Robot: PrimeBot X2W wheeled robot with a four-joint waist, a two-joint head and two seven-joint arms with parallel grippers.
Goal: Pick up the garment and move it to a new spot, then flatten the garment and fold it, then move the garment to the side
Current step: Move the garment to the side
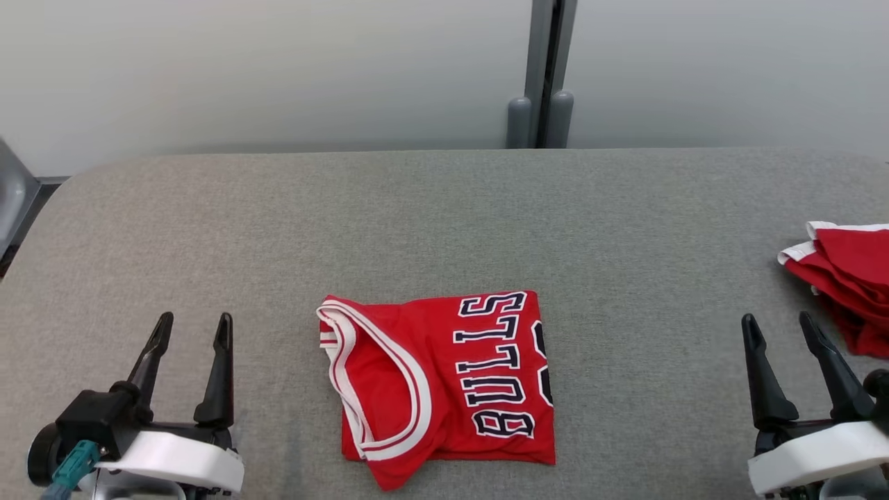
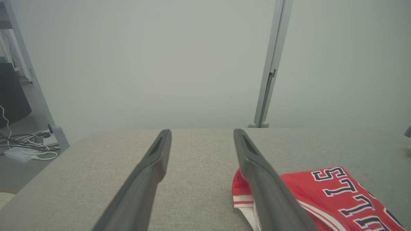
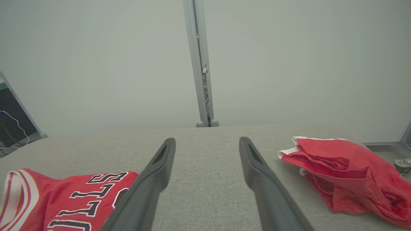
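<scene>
The garment [image 1: 444, 378] is a red basketball jersey with white trim and dark "BULLS" lettering, lying folded into a rough square near the table's front centre. It also shows at the lower right of the left wrist view [image 2: 337, 199] and the lower left of the right wrist view [image 3: 64, 199]. My left gripper [image 1: 193, 332] hovers open at the lower left, well to the left of the jersey, holding nothing. My right gripper [image 1: 779, 332] stands open at the lower right, apart from the jersey. Both grippers' fingers [image 2: 154, 166] [image 3: 253, 166] hover over bare cloth.
A grey fabric-covered table [image 1: 444, 208] spans the scene. A second red garment [image 1: 851, 278] lies crumpled at the right edge, just past my right gripper, also seen as red cloth [image 3: 346, 173]. Grey panels and a post [image 1: 542, 76] stand behind. Cables [image 2: 29, 147] lie on the floor at left.
</scene>
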